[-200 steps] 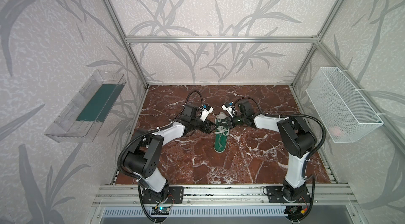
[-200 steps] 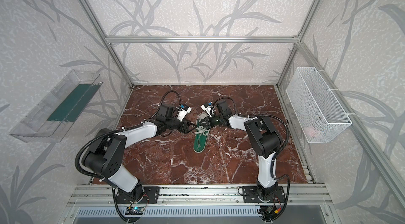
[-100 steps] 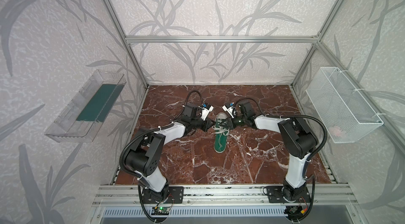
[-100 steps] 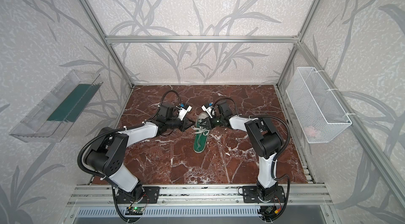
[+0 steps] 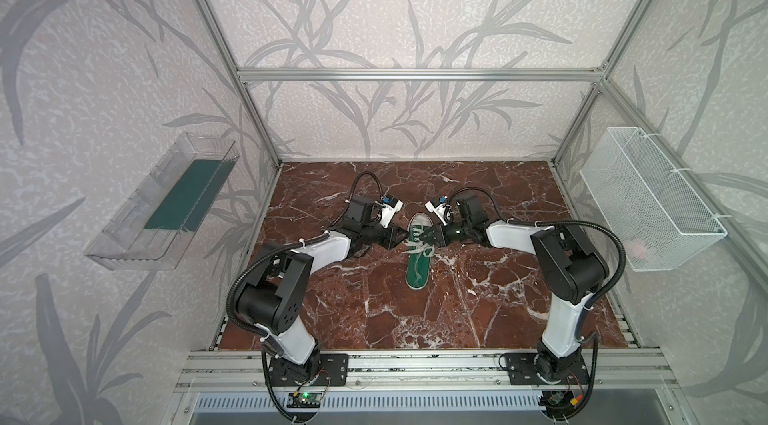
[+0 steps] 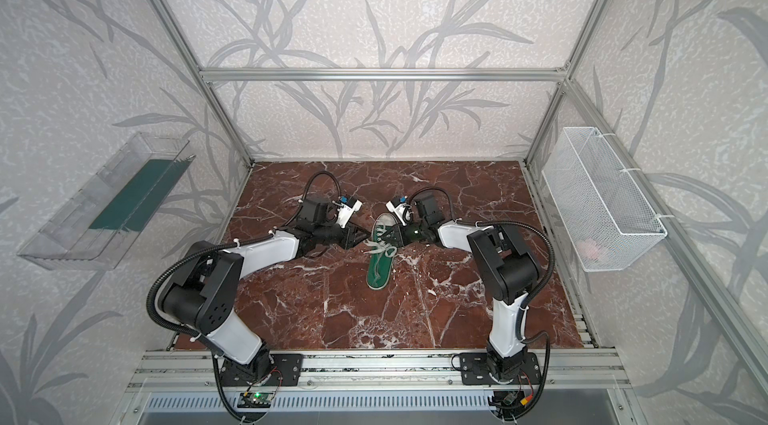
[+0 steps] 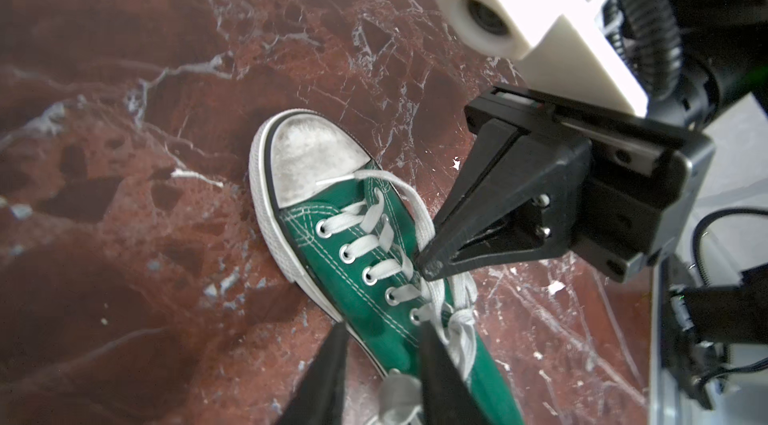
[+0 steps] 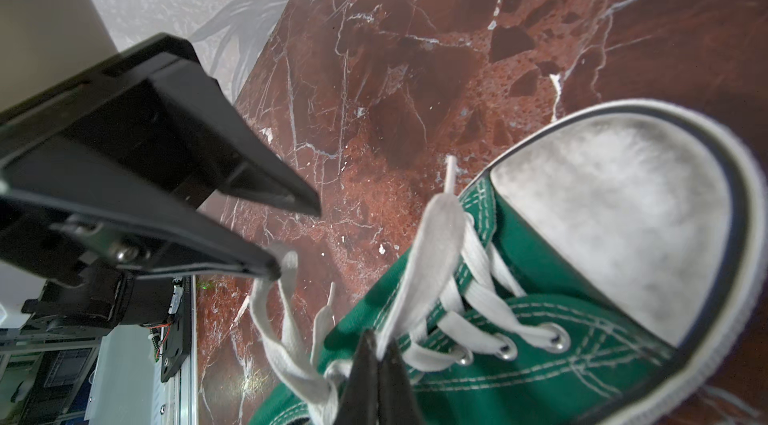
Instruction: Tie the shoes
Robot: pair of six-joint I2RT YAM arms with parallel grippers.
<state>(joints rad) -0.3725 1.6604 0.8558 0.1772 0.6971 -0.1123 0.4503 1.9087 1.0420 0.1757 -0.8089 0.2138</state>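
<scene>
Nearest, open red marble table [image 5: 374, 310] runs from the front rail [image 5: 415, 364] to the heel of the green shoe [image 5: 417, 265], which lies mid-table with its toe toward the back. At the shoe's left edge the left gripper [image 5: 395, 238] has its jaws apart; only the right wrist view shows one fingertip [image 8: 270, 271] touching a loose loop [image 8: 286, 265]. Over the eyelets the right gripper [image 5: 430, 236] is pinched together on a lace [image 7: 415, 202], plain in both wrist views. Beyond, marble reaches leaf-patterned walls [image 5: 415, 119]; a wire basket [image 5: 648, 202] hangs right, a clear tray [image 5: 166, 211] left.
</scene>
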